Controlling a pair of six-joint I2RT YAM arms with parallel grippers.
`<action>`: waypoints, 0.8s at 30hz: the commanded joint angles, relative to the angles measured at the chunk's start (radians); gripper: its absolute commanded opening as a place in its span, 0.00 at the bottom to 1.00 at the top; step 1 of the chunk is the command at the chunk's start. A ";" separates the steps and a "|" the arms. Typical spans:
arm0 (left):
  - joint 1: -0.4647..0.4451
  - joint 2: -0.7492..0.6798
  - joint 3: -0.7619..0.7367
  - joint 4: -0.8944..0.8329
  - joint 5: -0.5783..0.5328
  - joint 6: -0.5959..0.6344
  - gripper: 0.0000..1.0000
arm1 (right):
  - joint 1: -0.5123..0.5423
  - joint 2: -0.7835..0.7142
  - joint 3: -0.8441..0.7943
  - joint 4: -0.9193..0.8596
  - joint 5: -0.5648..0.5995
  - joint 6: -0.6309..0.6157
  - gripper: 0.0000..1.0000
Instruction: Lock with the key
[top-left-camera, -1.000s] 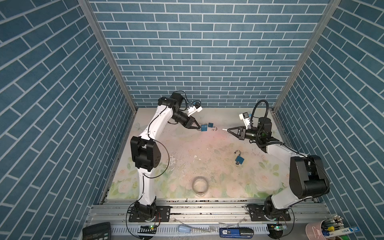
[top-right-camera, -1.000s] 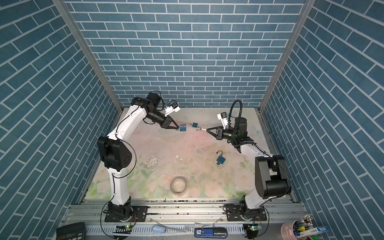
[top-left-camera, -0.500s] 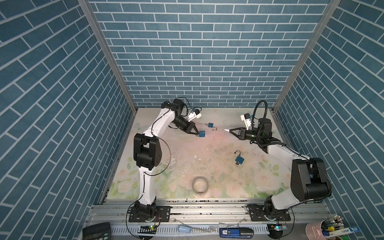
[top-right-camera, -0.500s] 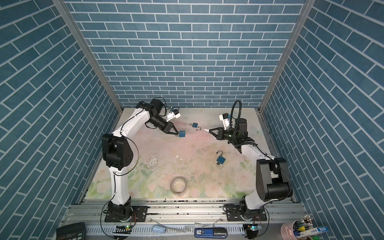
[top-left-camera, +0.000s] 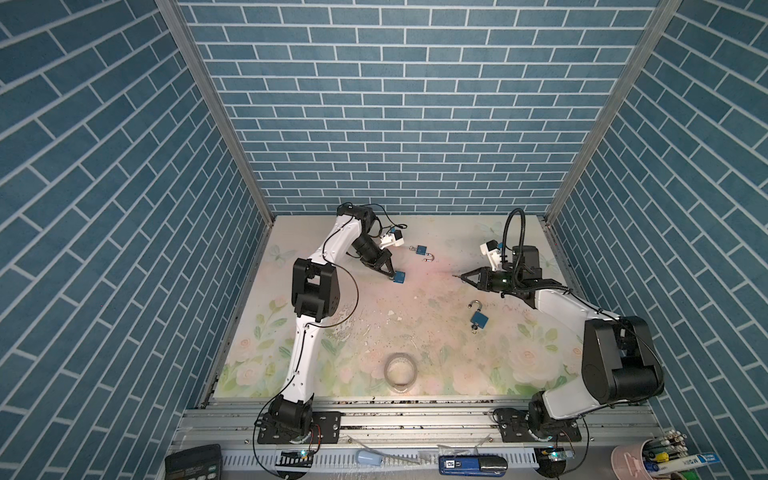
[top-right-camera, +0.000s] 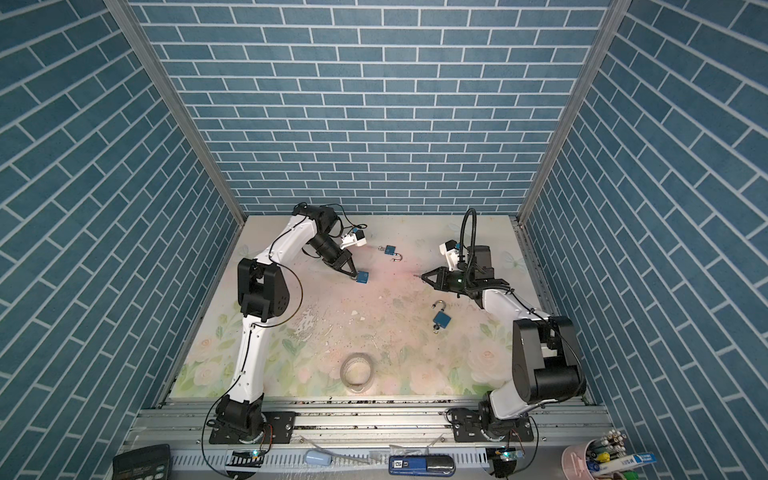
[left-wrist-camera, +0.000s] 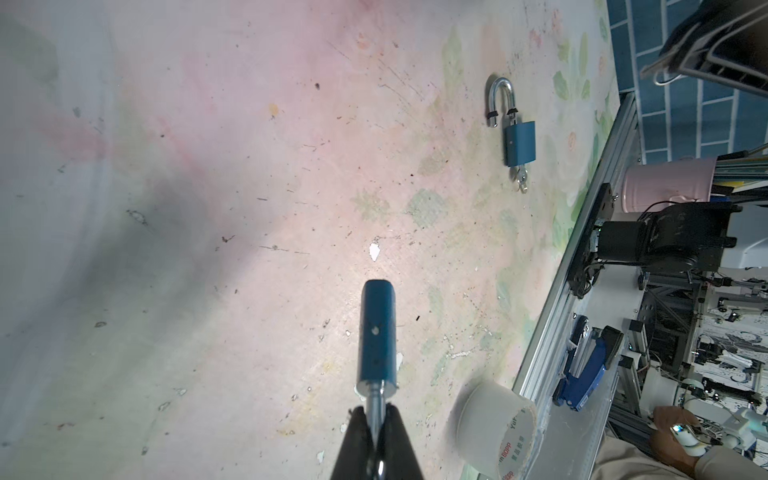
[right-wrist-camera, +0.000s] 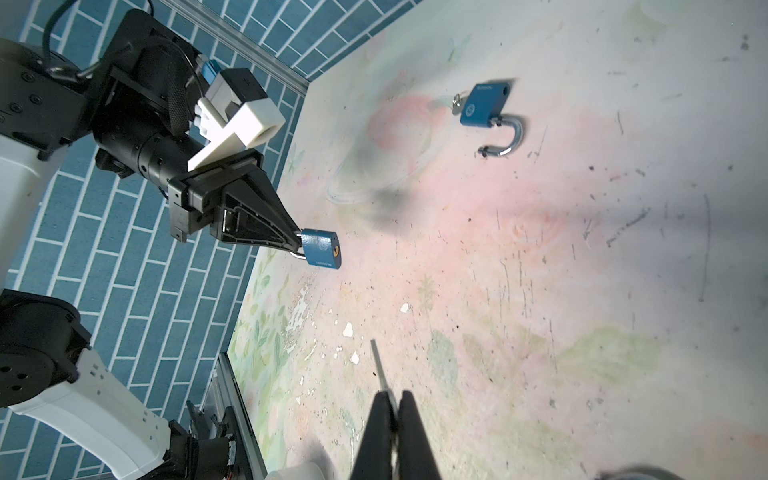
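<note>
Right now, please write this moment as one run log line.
left fingers: shut on padlock | right fingers: shut on key | key: apart from padlock

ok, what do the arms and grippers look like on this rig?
White links and black joint housings on the left arm and right arm, thin black cables alongside. The left gripper and right gripper are black, tapered, triangular. White camera block on each wrist.
</note>
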 joint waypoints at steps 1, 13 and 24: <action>0.028 0.030 0.032 -0.067 0.006 0.017 0.00 | -0.002 0.009 -0.011 -0.020 0.015 -0.035 0.00; 0.051 0.088 0.027 -0.019 0.051 0.014 0.00 | 0.015 0.099 0.032 0.054 -0.012 0.038 0.00; 0.085 0.110 0.022 -0.064 0.013 0.038 0.00 | 0.050 0.192 0.102 0.104 0.000 0.076 0.00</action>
